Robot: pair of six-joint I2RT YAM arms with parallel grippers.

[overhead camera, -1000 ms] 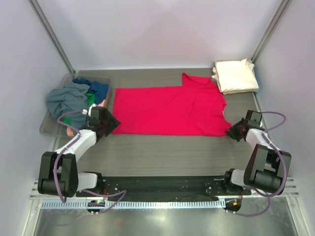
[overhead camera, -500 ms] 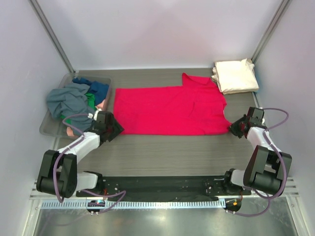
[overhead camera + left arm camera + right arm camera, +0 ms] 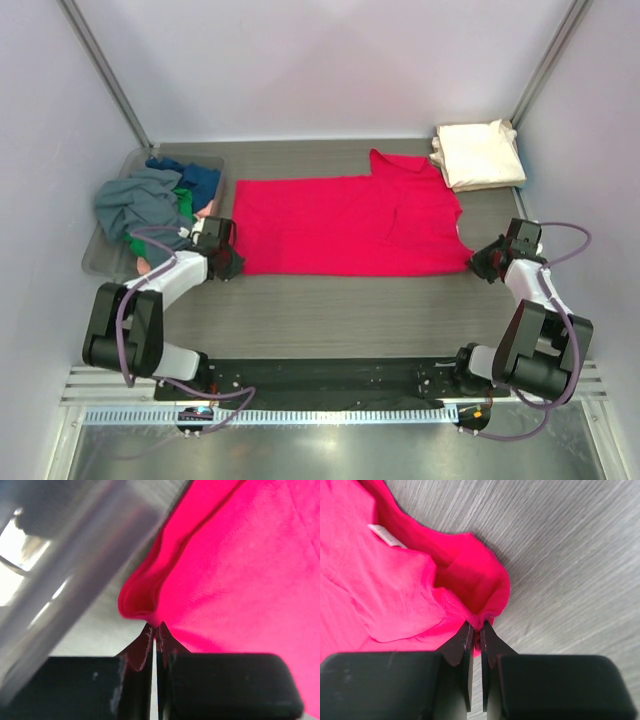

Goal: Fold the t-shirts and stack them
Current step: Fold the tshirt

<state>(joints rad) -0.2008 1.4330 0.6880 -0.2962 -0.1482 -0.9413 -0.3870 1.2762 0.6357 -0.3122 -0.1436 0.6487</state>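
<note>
Folded, upper right: cream shirt (image 3: pixel 478 153). Flat mid-frame, unfolded: red shirt (image 3: pixel 345 225), corners pinched in left claw (image 3: pixel 155 628) and right claw (image 3: pixel 476 626). Heaped left, pending: other shirts (image 3: pixel 140 202).

Top camera looks down over the whole table (image 3: pixel 330 300) from above its near edge; wrist cameras sit very close, each at one near corner of the red t-shirt (image 3: pixel 345 225) all views share

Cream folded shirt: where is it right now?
In the top view, the cream folded shirt lies at the far right corner of the table, beside the red shirt's far sleeve and beyond the right gripper.
</note>
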